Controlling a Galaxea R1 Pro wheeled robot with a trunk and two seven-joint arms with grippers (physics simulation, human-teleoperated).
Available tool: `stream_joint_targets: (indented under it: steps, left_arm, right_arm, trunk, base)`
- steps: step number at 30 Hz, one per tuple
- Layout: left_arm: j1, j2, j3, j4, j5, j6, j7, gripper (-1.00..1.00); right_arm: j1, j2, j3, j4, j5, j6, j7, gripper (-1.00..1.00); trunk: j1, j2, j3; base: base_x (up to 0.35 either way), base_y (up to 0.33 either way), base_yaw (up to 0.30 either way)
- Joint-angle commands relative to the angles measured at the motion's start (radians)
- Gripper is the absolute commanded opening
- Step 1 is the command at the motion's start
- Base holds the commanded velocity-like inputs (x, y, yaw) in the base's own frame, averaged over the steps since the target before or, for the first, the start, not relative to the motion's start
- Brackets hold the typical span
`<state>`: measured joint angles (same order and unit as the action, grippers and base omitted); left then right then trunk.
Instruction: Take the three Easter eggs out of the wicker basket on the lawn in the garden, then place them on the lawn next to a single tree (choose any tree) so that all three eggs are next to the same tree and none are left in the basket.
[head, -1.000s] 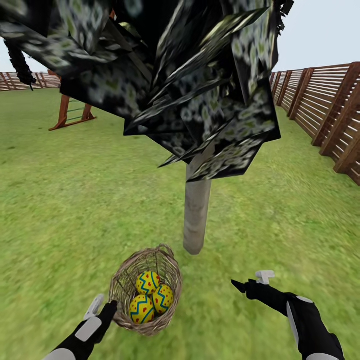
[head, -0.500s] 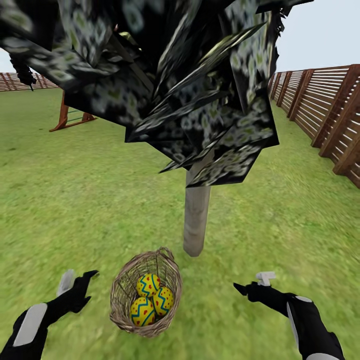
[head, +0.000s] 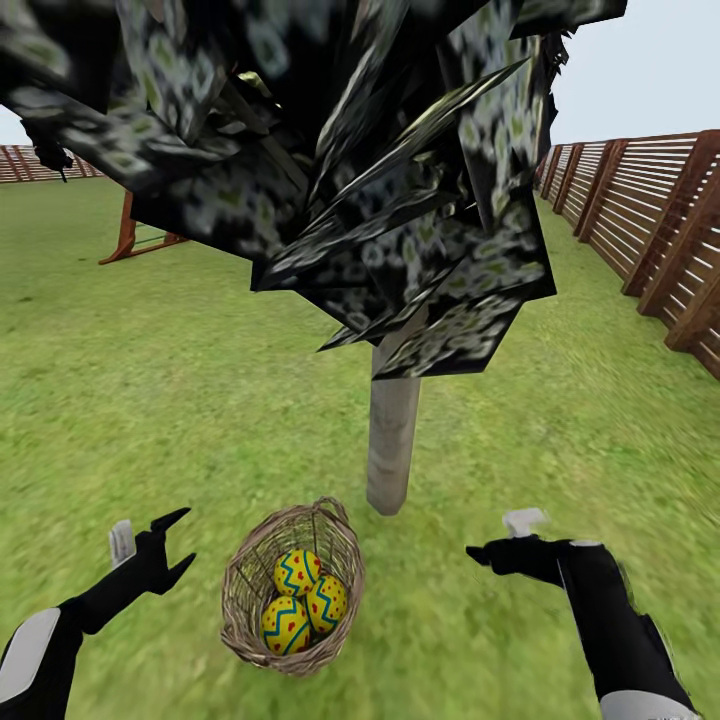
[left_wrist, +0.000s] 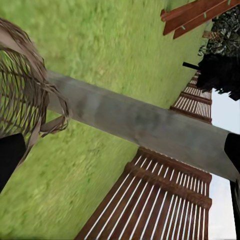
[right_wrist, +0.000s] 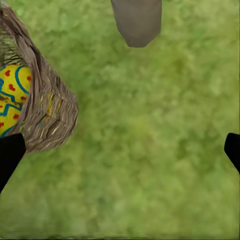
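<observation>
The wicker basket (head: 250, 580) stands on the lawn (head: 130, 400) just in front of the tree's pale trunk (head: 392, 440). Three yellow Easter eggs lie inside it: one at the back (head: 297, 572), one on the right (head: 326, 603), one in front (head: 284, 625). My left gripper (head: 172, 546) is open, a short way left of the basket and apart from it. My right gripper (head: 495, 540) is open over the grass to the basket's right. The right wrist view shows the basket (right_wrist: 50, 115), parts of two eggs and the trunk base (right_wrist: 137, 20). The left wrist view shows the basket's rim (left_wrist: 22, 95) and the trunk (left_wrist: 140, 120).
The tree's dark foliage (head: 330, 170) hangs low over the trunk. A brown slat fence (head: 660, 220) runs along the right side, and it also appears in the left wrist view (left_wrist: 160, 200). A wooden playset leg (head: 130, 230) stands far off at the left. Open grass surrounds the trunk.
My left gripper has drawn away from the basket's rim, out to the left and a little forward. The right gripper has risen slightly. Basket and eggs stay put.
</observation>
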<state>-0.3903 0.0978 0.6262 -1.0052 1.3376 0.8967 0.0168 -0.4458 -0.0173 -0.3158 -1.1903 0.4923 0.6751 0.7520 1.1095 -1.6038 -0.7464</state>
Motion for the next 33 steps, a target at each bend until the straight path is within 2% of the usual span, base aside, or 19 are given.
stream_joint_targets:
  steps: [1,5,6,8,9,10,11,12,14,17,25,33]
  left_arm:
    - [-0.001,0.000,0.002,0.000,0.002,0.007,0.002,1.00]
    - [-0.001,-0.001,0.001,-0.001,0.002,0.011,0.002,1.00]
    - [-0.001,0.000,0.001,-0.001,0.002,0.012,0.001,1.00]
    - [-0.001,0.000,0.001,-0.001,0.002,0.013,0.001,1.00]
    - [-0.001,0.000,0.001,-0.001,0.002,0.014,0.001,1.00]
    - [-0.001,0.000,0.001,-0.001,0.002,0.014,0.001,1.00]
    - [-0.001,0.000,0.001,-0.001,0.002,0.014,0.001,1.00]
    - [-0.001,-0.001,0.001,-0.001,0.002,0.014,0.001,1.00]
    - [-0.001,-0.001,0.000,0.001,0.002,0.014,0.001,1.00]
    - [-0.001,-0.003,-0.002,0.002,0.001,0.012,0.001,1.00]
    - [-0.001,-0.007,-0.005,0.002,0.000,0.010,0.002,1.00]
    - [-0.001,-0.010,-0.006,0.002,0.000,0.008,0.002,1.00]
  right_arm:
    - [-0.001,0.000,0.043,-0.006,0.012,0.015,0.010,1.00]
    - [-0.001,0.000,0.226,-0.023,0.015,0.095,0.010,1.00]
    - [-0.001,0.000,0.243,-0.027,0.015,0.108,0.010,1.00]
    - [-0.001,0.002,0.312,-0.042,0.013,0.160,0.010,1.00]
    - [-0.001,0.008,0.390,-0.056,0.010,0.192,0.010,1.00]
    - [-0.001,0.011,0.431,-0.060,0.008,0.201,0.010,1.00]
    - [-0.001,0.013,0.452,-0.061,0.008,0.205,0.010,1.00]
    - [-0.001,0.018,0.510,-0.062,0.006,0.214,0.010,1.00]
    - [-0.001,0.024,0.567,-0.065,0.006,0.220,0.009,1.00]
    - [-0.001,0.026,0.590,-0.082,0.006,0.224,0.009,1.00]
    - [-0.001,0.025,0.590,-0.155,0.005,0.227,0.009,1.00]
    - [-0.001,0.032,0.592,-0.172,0.003,0.227,0.009,1.00]
  trunk:
    - [0.000,0.000,-0.001]
    - [0.000,0.000,-0.001]
    - [0.000,0.000,-0.001]
    - [0.000,0.000,-0.001]
    - [0.000,0.000,-0.001]
    - [0.000,0.000,-0.001]
    - [0.000,0.000,-0.001]
    - [0.000,0.000,-0.001]
    - [0.000,0.000,-0.001]
    - [0.000,0.000,-0.001]
    - [0.000,0.000,-0.001]
    - [0.000,0.000,-0.001]
  base:
    - [0.000,0.000,0.000]
    - [0.000,0.000,0.000]
    - [0.000,0.000,0.000]
    - [0.000,0.000,0.000]
    - [0.000,0.000,0.000]
    - [0.000,0.000,0.000]
    - [0.000,0.000,0.000]
    - [0.000,0.000,0.000]
    - [0.000,0.000,0.008]
    - [0.000,0.000,0.174]
    - [0.000,0.000,0.270]
    - [0.000,0.000,0.286]
